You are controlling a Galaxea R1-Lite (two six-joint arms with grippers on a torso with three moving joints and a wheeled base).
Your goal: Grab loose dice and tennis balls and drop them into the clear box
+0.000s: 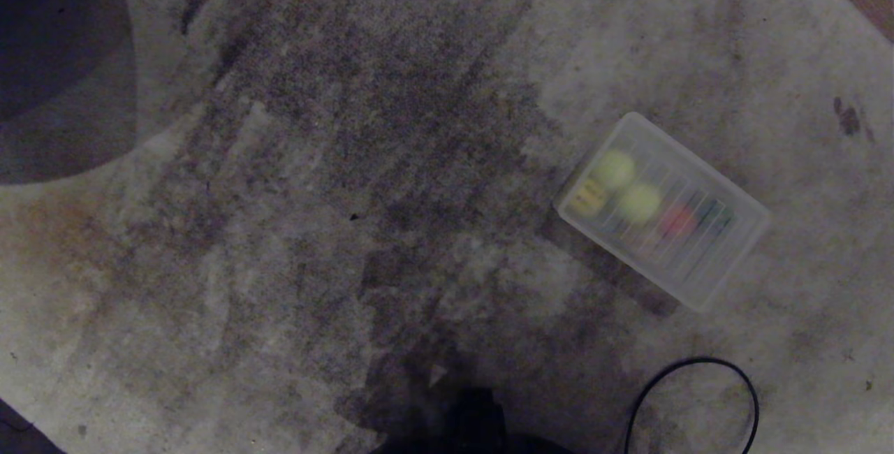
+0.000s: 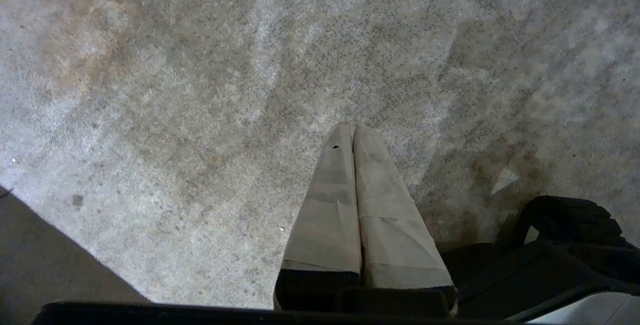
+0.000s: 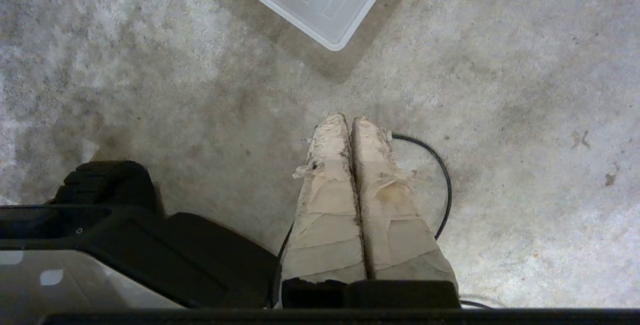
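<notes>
Right pincer (image 3: 350,122): pressed together, empty, over bare carpet (image 3: 500,65). Left pincer (image 2: 351,130): likewise. A black cable (image 3: 442,175) loops well below the right tips; snagging it is a risk. Box (image 1: 740,227), right of centre in the head view, holds two balls (image 1: 614,169), a yellow die (image 1: 589,198), and red and dark dice. Nothing loose is visible.

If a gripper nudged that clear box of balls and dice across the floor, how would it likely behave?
The clear box sits flat on the stained floor, so it would probably slide rather than tip. Its walls look like thin plastic, likely light and a bit flexible. The two tennis balls inside may roll and shift its weight; the dice should move less.
</notes>
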